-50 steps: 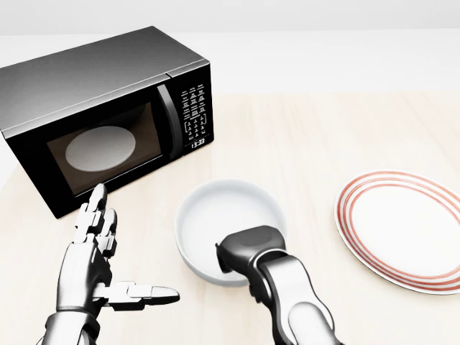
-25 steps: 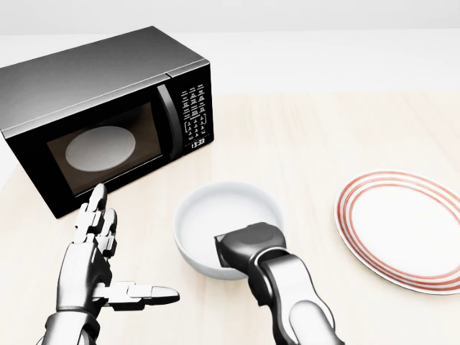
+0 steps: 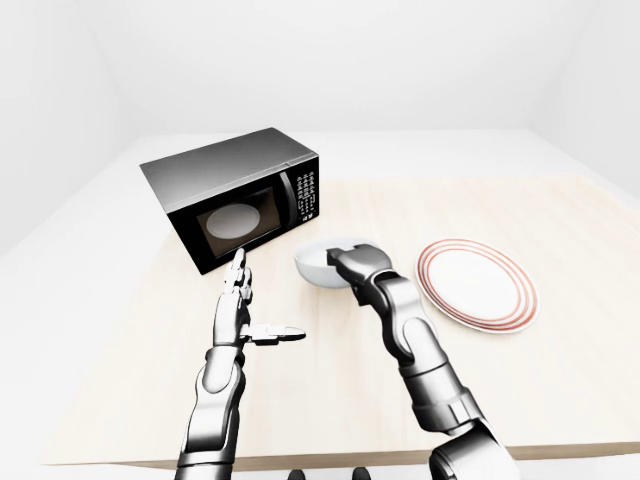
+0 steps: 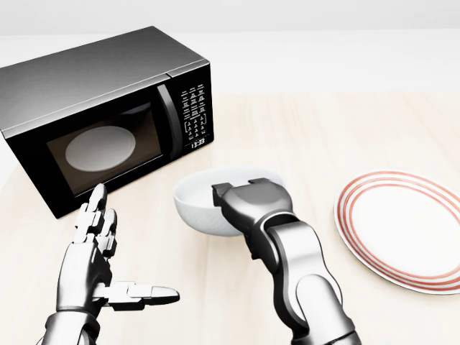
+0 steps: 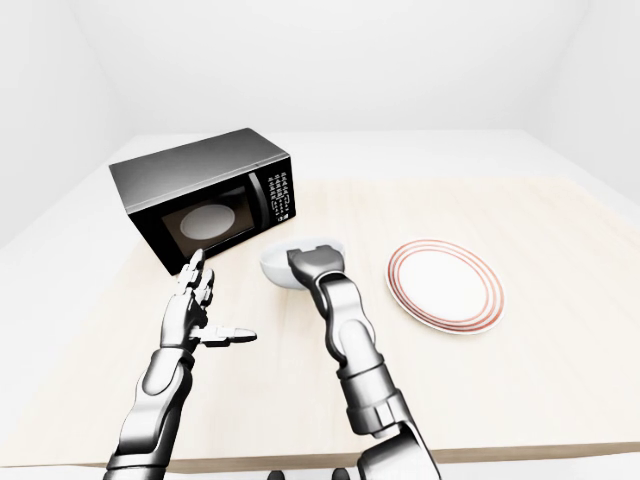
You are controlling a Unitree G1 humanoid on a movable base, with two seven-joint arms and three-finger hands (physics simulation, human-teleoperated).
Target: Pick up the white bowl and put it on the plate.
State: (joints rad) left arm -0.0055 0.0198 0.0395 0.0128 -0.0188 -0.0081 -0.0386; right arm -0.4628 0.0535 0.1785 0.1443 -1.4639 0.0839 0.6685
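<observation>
Spanning most of the head view, the pale wooden surface (image 4: 316,129) carries a black microwave (image 4: 100,108) at upper left and the red-ringed plate (image 4: 402,230) at right. Between them the white bowl (image 4: 198,201) is tilted, seemingly raised off the surface, well apart from the plate. Right robot hand (image 4: 248,205) grips its near rim. Left robot hand (image 4: 97,262) hovers empty, fingers spread wide.
</observation>
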